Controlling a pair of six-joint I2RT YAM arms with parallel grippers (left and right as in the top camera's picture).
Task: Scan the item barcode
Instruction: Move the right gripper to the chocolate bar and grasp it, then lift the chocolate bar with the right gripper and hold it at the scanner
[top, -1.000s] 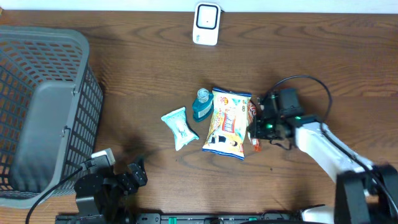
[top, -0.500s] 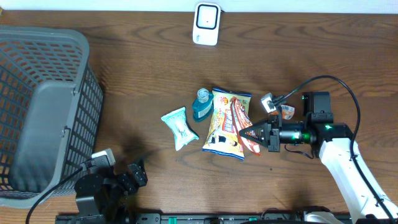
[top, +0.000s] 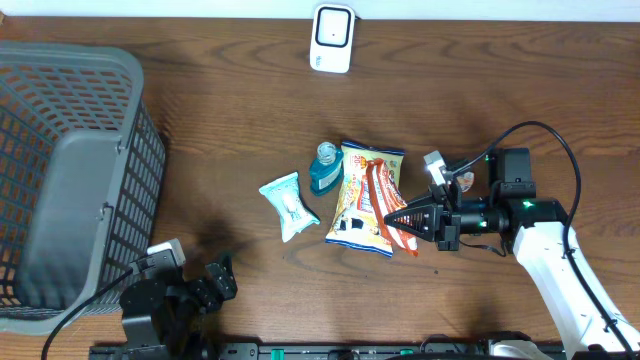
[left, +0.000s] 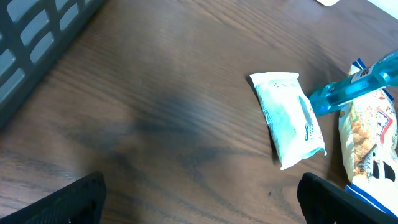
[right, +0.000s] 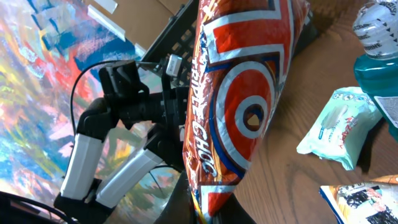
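Grips a red wrapper (top: 388, 200) in the right pincer (top: 397, 216), clamped tight on one end, with that end hidden inside the jaws in the right wrist view. Overlaps the right edge of a chips bag (top: 350, 208) seen from overhead, well apart from the scanner (top: 332, 38) at the far edge of the tabletop (top: 220, 120); cannot tell whether touching the bag. Fills about a quarter of the right wrist view with wrapper, lettering only partly legible, barcode not made out. Shows only part of a bottle (right: 380, 50) and the wipes (right: 348, 127) past it. Holds the left pincer (left: 200, 186) wide apart and empty near the front edge, beside the basket (top: 100, 70), both fingers (left: 68, 199) cut off at the bottom of the left wrist view. Crops chips bag and bottle at that view's right edge.
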